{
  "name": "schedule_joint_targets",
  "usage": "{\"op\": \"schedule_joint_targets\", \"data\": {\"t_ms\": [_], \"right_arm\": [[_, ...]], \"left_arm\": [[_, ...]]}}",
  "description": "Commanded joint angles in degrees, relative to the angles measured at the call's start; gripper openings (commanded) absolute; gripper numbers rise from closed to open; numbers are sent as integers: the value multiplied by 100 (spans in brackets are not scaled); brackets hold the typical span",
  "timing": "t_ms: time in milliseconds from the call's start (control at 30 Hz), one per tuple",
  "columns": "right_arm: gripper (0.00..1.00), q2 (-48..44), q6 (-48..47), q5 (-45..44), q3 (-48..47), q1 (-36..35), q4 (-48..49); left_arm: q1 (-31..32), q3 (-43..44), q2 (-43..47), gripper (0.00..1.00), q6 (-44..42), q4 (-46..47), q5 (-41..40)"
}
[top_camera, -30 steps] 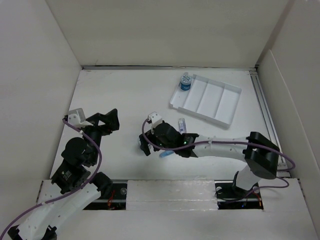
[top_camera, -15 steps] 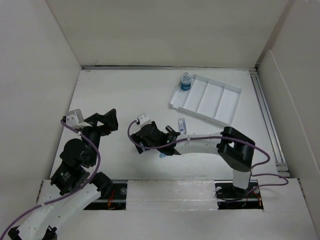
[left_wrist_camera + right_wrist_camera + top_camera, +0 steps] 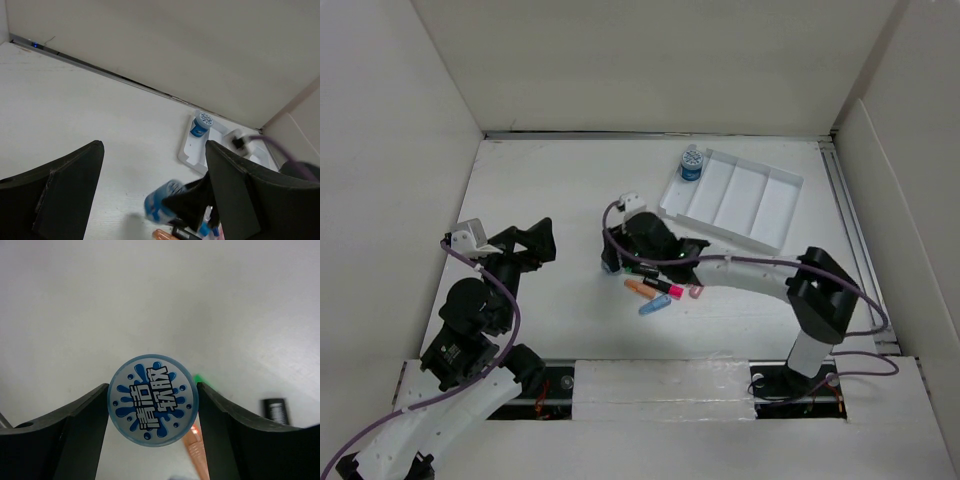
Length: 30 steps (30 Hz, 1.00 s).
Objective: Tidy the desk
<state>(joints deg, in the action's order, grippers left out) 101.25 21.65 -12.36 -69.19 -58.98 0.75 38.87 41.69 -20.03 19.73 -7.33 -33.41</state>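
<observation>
The bench [image 3: 550,190] is a large flat matte white tabletop with white walls on three sides and a metal rail along its right edge. It fills the whole floor of the booth in front of the two arms.

The right arm [image 3: 750,272] reaches far to the left, across the middle of the bench. The right jaws stand on both sides of a small round container with a blue-and-white lid that has printed characters on it [image 3: 152,400]. In the wrist view both black jaws touch the rim of the lid, so they are pinching it. The container is held up off the bench.

Just beside these jaws, on their near right side, some pens lie together on the bench: an orange one [image 3: 638,287], a pink-red one [image 3: 672,291], a short black one [image 3: 645,270] and a light blue one [image 3: 653,307]. They lie close, some touching.

The left arm [image 3: 480,300] is over the left part of the bench, well apart from the pens. The left jaws are spread wide, with only air between them.

At the far right, a white plastic tray with several long compartments [image 3: 765,205] lies at an angle. A second blue-lidded round container [image 3: 691,163] stands at its far left corner.
</observation>
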Motion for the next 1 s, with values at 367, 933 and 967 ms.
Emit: {"op": "schedule_joint_targets", "data": {"t_ms": [367, 933, 967], "right_arm": [[52, 15, 393, 251, -647, 3128, 1147], [68, 1169, 314, 349, -1448, 3499, 698], [78, 1160, 287, 296, -1448, 3446, 689]], "left_arm": [[-20, -65, 131, 79, -57, 259, 106], [-20, -82, 158, 79, -74, 285, 45], [-20, -74, 149, 79, -74, 276, 62]]}}
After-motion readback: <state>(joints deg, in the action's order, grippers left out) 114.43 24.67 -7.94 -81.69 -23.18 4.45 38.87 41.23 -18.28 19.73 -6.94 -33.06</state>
